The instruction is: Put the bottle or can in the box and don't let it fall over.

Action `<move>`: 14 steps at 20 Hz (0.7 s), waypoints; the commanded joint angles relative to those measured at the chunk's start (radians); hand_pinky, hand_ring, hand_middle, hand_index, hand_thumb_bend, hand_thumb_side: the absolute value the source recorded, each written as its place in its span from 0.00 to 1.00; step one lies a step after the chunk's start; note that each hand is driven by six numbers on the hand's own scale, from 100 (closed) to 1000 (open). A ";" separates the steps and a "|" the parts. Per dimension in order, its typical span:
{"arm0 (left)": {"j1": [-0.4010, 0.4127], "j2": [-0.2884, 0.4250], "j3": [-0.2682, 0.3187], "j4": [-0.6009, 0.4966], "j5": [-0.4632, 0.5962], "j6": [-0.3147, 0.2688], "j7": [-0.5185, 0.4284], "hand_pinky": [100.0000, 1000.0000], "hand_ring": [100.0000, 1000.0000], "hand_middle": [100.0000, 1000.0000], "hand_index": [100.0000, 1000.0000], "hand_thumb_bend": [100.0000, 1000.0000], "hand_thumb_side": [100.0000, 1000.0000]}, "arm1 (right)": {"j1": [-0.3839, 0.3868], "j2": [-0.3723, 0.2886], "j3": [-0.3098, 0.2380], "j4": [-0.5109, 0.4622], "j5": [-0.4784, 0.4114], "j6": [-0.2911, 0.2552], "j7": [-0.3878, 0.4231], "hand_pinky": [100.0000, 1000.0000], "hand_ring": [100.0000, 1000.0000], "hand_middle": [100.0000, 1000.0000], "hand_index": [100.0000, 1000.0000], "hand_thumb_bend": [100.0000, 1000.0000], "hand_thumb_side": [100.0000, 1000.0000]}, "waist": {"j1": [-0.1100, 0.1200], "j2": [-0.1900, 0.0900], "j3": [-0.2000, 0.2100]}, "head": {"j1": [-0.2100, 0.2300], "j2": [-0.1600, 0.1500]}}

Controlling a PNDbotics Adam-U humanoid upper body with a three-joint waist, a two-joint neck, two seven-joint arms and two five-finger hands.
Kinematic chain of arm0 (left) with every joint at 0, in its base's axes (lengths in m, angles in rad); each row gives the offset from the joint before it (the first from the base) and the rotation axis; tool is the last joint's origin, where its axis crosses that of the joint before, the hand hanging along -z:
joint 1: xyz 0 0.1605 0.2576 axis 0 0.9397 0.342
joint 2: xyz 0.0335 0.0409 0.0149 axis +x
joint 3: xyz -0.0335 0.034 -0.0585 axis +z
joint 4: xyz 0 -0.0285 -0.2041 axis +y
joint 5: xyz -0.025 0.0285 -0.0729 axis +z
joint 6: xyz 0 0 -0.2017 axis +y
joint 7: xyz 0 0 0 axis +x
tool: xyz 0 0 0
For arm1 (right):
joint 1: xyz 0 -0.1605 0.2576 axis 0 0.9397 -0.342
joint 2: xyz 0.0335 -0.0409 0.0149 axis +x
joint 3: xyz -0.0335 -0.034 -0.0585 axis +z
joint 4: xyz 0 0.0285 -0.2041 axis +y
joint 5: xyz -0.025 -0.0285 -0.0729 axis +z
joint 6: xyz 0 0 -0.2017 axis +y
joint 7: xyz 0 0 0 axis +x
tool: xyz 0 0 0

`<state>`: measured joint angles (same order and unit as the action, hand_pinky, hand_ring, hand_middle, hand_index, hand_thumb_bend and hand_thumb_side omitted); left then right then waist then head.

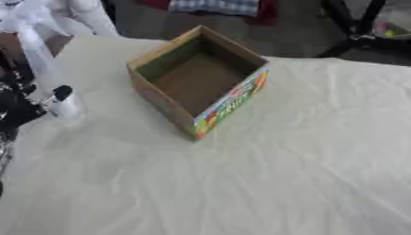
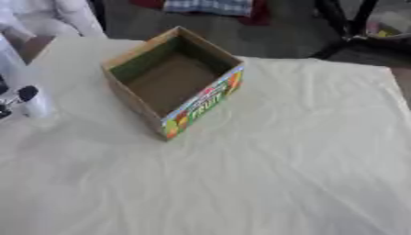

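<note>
At the left edge my left robot hand [image 1: 18, 108] has its fingers curled round the small upright bottle [image 1: 63, 103] just above the table, so next I judge I must carry it rightward, level, over the open, empty box [image 1: 197, 82] and lower it.

A tabletop [image 1: 305, 151] is covered by a pale cream cloth [image 2: 265, 183], which is creased and rumpled across most of its surface. Beyond the far edge, a dark floor [image 1: 293, 36] is seen. A checked blue-and-white fabric [image 1: 215, 6] is laid over something red [image 1: 265, 16] at the top of the view. Black legs of a stand [image 1: 357, 27] are planted at the upper right.
</note>
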<state>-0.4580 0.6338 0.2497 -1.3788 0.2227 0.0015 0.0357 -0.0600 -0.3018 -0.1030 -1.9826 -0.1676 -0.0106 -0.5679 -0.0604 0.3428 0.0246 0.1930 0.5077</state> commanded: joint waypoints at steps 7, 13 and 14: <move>-0.082 0.018 -0.016 0.045 0.006 0.006 -0.018 1.00 1.00 1.00 0.75 0.79 0.19 | 0.003 0.003 0.004 -0.017 0.008 0.009 0.006 0.90 0.97 1.00 0.91 0.00 0.41 | -0.009 -0.019 -0.001 | -0.002 -0.011; -0.124 0.001 -0.024 0.084 0.010 0.004 -0.024 1.00 1.00 1.00 0.74 0.78 0.19 | 0.002 0.009 0.006 -0.017 0.009 0.010 0.010 0.90 0.97 1.00 0.91 0.00 0.41 | -0.016 -0.016 -0.004 | -0.002 -0.013; -0.129 -0.001 -0.025 0.089 0.009 0.004 -0.023 1.00 1.00 1.00 0.73 0.78 0.18 | 0.002 0.010 0.007 -0.017 0.010 0.011 0.011 0.90 0.97 1.00 0.91 0.00 0.41 | -0.016 -0.015 -0.005 | -0.003 -0.013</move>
<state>-0.5711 0.6129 0.2240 -1.2846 0.2296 0.0056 0.0147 -0.0554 -0.2841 -0.0941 -1.9826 -0.1635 -0.0005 -0.5596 -0.0811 0.3432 0.0200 0.1915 0.5072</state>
